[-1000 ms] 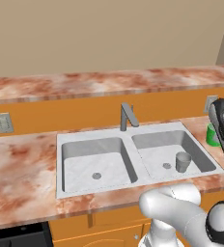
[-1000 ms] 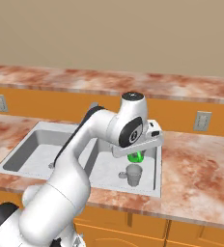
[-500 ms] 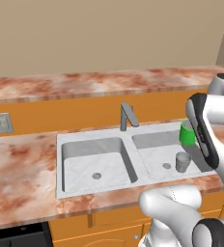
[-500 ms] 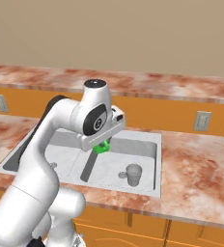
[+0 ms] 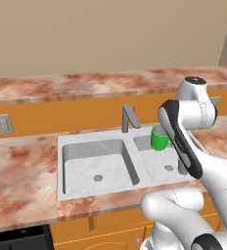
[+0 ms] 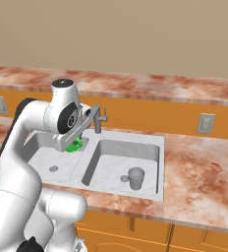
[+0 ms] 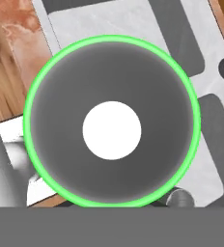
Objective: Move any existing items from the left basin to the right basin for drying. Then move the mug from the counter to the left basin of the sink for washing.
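While its jaws are clamping the green mug (image 5: pixel 159 138), the gripper (image 6: pixel 75 142) is carrying it in the air above the sink (image 5: pixel 61 141), just right of the faucet (image 5: pixel 129 117) and over the divider between the basins. Seen from the hand, the mug's round opening is facing the camera. Below, the left basin (image 5: pixel 86 168) is lying bare, while the grey cup (image 6: pixel 135 177) is standing upright near the front of the right basin (image 6: pixel 150 152). Marbled counter (image 6: pixel 204 167) is surrounding the sink.

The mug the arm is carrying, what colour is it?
Bright green mug, clearest in the left base view.
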Tool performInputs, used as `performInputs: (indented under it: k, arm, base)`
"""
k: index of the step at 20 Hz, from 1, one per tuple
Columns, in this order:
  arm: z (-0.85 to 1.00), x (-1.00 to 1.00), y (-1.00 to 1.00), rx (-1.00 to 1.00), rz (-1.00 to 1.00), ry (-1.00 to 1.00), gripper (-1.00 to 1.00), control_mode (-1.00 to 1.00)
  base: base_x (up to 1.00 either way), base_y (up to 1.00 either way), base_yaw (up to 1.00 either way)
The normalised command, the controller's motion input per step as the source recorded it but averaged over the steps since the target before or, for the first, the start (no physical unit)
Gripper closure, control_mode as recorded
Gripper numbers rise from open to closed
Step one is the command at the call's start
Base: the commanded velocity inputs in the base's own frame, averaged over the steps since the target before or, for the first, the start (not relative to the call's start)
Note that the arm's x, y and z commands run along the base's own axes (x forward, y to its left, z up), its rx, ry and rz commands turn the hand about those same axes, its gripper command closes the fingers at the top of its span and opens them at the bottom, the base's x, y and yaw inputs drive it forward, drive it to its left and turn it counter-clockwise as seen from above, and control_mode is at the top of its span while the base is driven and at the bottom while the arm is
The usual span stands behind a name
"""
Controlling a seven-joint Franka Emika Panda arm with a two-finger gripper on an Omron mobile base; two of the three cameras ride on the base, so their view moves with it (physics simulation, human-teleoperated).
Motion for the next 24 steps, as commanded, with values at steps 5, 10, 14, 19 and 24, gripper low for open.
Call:
performInputs:
  k: [5, 10, 14, 19, 24]
  arm:
    - [0.00, 0.55, 1.00, -0.06, 0.13, 0.04, 1.00, -1.00]
    - [0.00, 0.40, 1.00, -0.04, 0.05, 0.09, 1.00, -1.00]
    - [-0.24, 0.36, 0.93, -0.06, 0.02, 0.09, 1.00, -1.00]
    - [-0.54, 0.46, 0.49, -0.01, 0.00, 0.04, 1.00, -1.00]
    - [-0.88, 0.31, 0.06, 0.00, 0.00, 0.04, 1.00, -1.00]
  base:
    - [0.00, 0.00, 0.00]
    - [0.00, 0.00, 0.00]
    - [0.00, 0.00, 0.00]
    - [0.00, 0.00, 0.00]
    - [0.00, 0.00, 0.00]
